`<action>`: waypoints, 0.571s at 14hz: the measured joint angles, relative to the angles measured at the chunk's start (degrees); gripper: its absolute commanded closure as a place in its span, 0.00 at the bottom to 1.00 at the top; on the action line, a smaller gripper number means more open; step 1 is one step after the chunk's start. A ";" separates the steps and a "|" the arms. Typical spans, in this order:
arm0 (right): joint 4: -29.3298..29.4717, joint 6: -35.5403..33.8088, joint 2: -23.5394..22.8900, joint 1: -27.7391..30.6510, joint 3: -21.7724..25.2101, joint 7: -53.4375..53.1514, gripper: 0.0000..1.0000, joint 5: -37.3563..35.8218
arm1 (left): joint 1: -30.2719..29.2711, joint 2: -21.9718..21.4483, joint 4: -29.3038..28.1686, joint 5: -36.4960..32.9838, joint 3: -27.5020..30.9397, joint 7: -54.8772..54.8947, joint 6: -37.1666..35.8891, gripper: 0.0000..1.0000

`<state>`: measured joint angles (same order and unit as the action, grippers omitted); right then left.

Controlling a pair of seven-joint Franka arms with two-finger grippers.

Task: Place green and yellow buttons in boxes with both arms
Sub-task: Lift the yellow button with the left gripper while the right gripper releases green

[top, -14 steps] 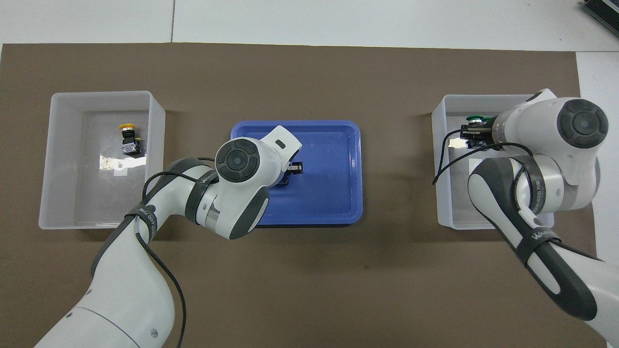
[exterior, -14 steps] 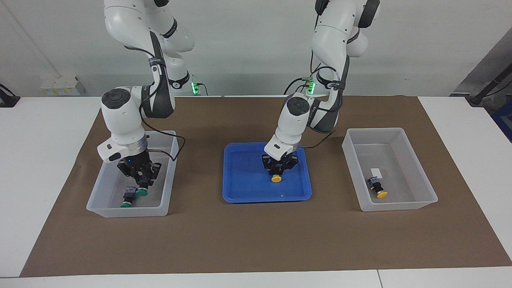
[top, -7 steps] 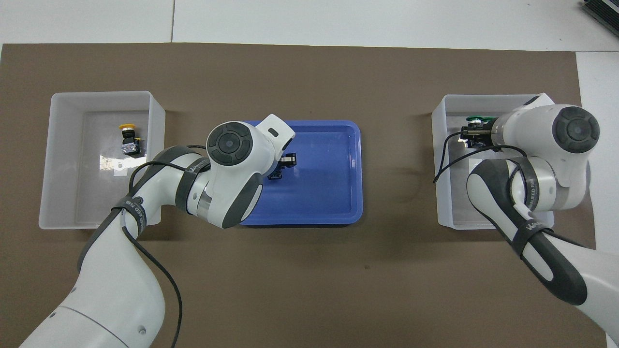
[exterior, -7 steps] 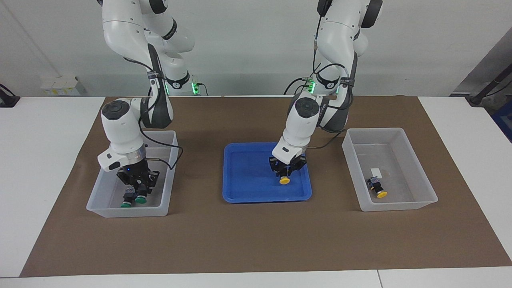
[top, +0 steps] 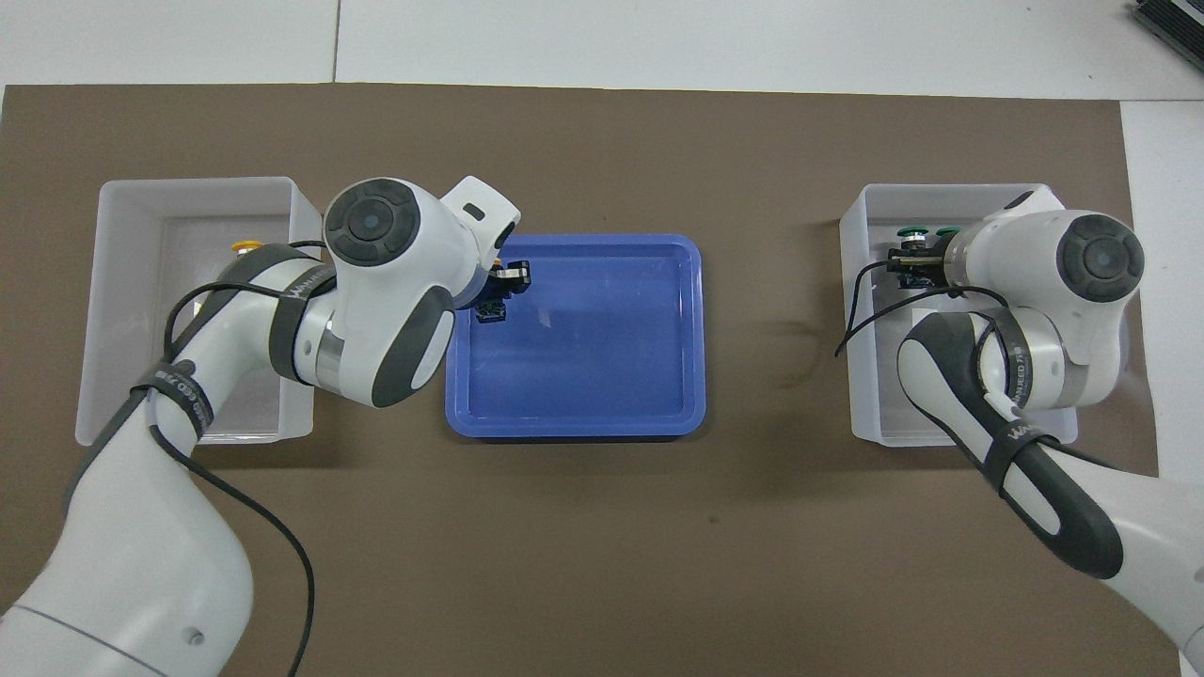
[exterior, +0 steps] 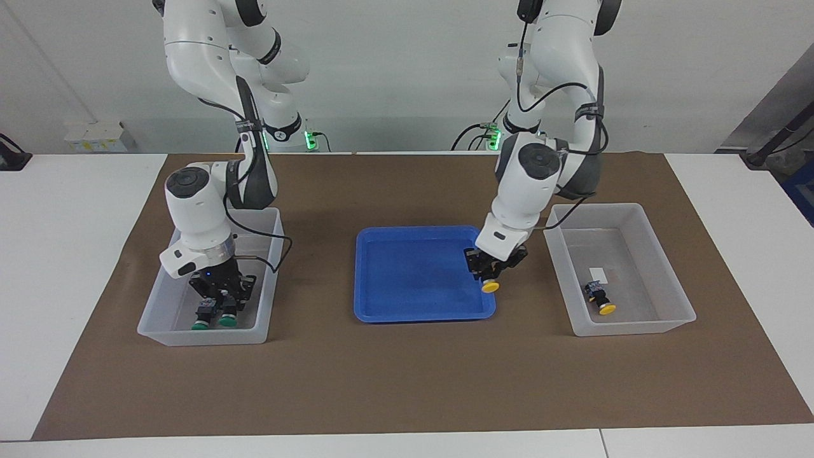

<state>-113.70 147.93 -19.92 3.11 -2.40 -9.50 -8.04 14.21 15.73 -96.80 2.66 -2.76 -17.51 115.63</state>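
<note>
My left gripper (exterior: 488, 278) is shut on a yellow button (exterior: 489, 287) and hangs over the blue tray's (exterior: 407, 280) edge toward the left arm's end. From overhead the left gripper (top: 496, 293) shows beside the wrist. Another yellow button (exterior: 601, 302) lies in the box (exterior: 636, 329) at that end, and its cap (top: 243, 246) peeks past the arm. My right gripper (exterior: 222, 298) is low inside the other box (exterior: 203, 337), right over a green button (exterior: 227, 318) that stands beside a second green button (exterior: 202, 323). Both green caps (top: 910, 230) show overhead.
A brown mat (exterior: 407, 381) covers the table under the blue tray (top: 583, 376) and both boxes. The left arm's forearm crosses over the box (top: 188, 188) at its end. Cables loop from both wrists.
My left gripper has carried the yellow button from the tray's middle toward the left arm's end. My right gripper has sunk into its box, bringing the green button down beside the other one.
</note>
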 measured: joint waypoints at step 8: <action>1.47 -13.51 11.32 -0.50 -0.15 0.06 0.00 0.26 | -12.29 -0.28 2.96 0.01 0.08 14.48 -5.90 1.00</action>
<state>-112.23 134.42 -8.59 2.62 -2.56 -9.44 -7.78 1.92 15.45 -93.84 2.67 -2.67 -3.03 109.73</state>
